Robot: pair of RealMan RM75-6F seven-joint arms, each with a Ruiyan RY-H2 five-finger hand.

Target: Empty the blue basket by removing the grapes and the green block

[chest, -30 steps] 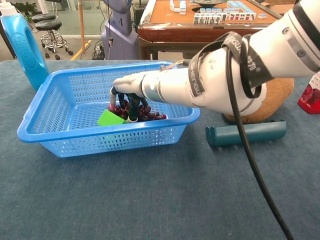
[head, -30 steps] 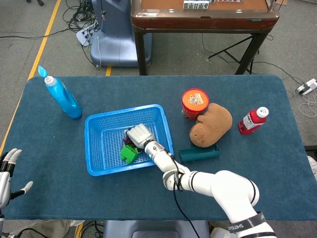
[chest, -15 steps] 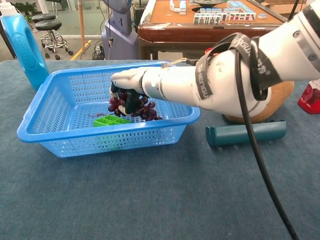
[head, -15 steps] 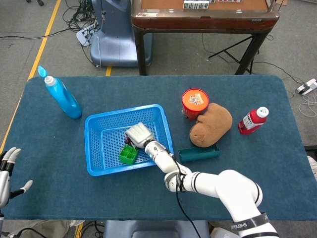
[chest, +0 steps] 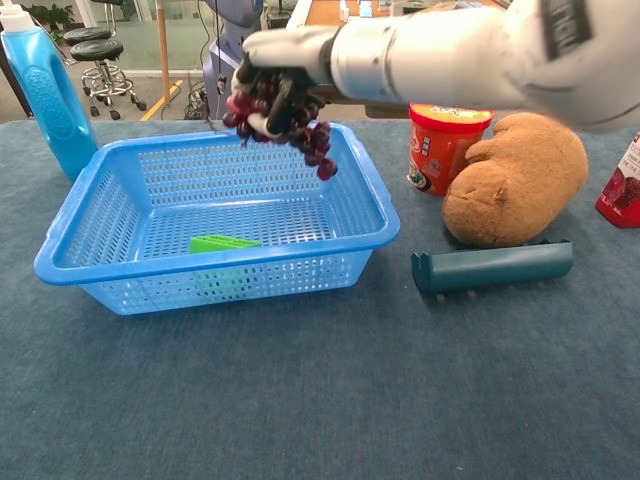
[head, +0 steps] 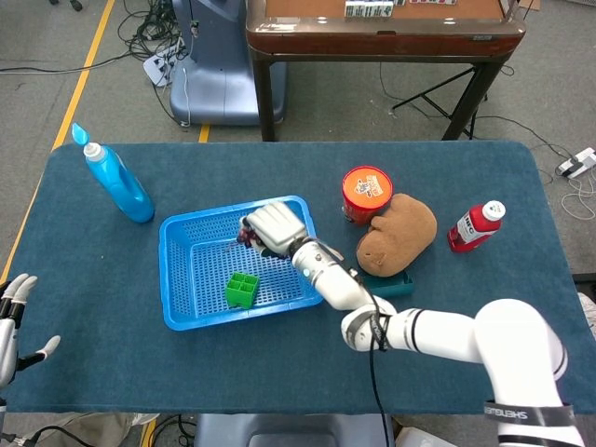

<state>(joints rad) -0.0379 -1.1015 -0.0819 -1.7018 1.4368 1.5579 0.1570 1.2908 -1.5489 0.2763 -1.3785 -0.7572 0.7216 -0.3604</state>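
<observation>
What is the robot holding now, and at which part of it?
The right hand holds the grapes by the top of the bunch, lifted above the blue basket; the rest hangs below. The left hand holds nothing.

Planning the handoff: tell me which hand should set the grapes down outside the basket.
Right. The right hand already grips the grapes, lifted above the blue basket. The left hand sits empty at the table's near-left edge, far from them. The green block waits inside.
</observation>
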